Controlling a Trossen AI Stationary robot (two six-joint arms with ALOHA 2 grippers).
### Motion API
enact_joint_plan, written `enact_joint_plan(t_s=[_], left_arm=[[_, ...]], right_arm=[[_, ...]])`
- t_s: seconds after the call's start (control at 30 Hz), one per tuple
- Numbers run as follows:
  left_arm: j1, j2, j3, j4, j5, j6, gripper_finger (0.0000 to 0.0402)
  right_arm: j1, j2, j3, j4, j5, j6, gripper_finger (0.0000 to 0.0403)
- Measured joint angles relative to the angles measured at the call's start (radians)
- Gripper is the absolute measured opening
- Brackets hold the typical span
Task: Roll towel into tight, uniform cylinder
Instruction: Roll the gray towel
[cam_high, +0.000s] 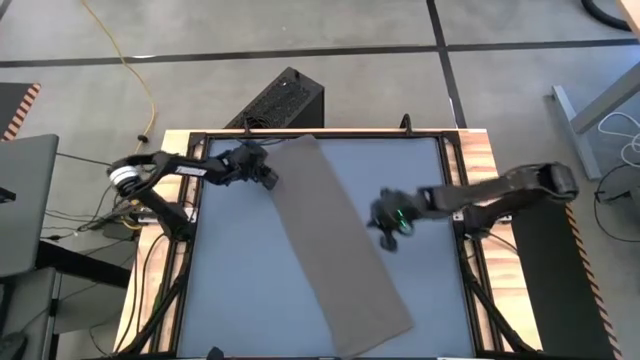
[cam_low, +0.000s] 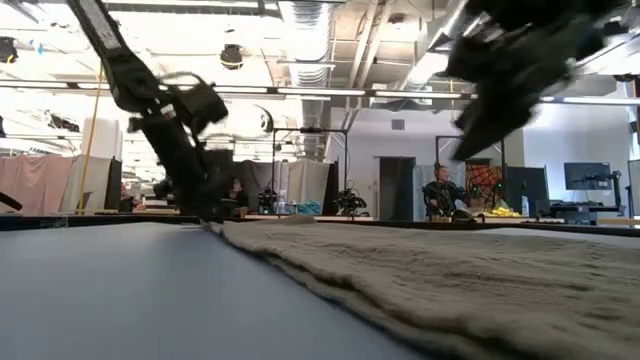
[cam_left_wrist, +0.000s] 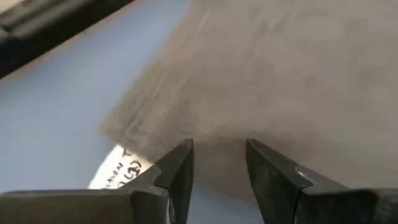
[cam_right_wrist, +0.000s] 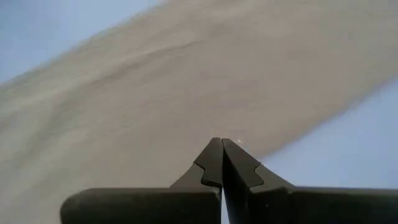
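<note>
The taupe towel (cam_high: 345, 245) lies flat and spread out on the blue-grey tabletop (cam_high: 240, 270). It runs slantwise from the far left toward the near right. A white tag (cam_left_wrist: 115, 171) pokes out at its far left corner. My left gripper (cam_high: 270, 180) stands open over that corner, slanting down, with cloth showing between its fingers (cam_left_wrist: 219, 163). My right gripper (cam_high: 392, 235) is shut and empty. It hangs in the air above the towel's right long edge (cam_right_wrist: 222, 149), well clear of the cloth in the low view (cam_low: 490, 120). My left gripper stands open right at the towel's far left corner (cam_left_wrist: 186, 134). I cannot tell whether its fingertips touch the cloth.
A black box (cam_high: 280, 100) sits on the floor beyond the table's far edge. Black frame rails (cam_high: 480, 160) run along the table's sides. Bare tabletop lies to the left of the towel and at the far right.
</note>
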Motion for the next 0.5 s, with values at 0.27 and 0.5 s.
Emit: enact_joint_plan(t_s=[0.27, 0.5], left_arm=[[-0.056, -0.404, 0.003, -0.175, 0.008, -0.045, 0.0137], [-0.435, -0.561, -0.074, -0.131, 0.099, -0.232, 0.0137]], right_arm=[[0.421, -0.094, -0.07, 0.066, 0.191, 0.228, 0.0022], [0.69, 0.0, -0.07, 0.149, 0.33, 0.383, 0.0022]])
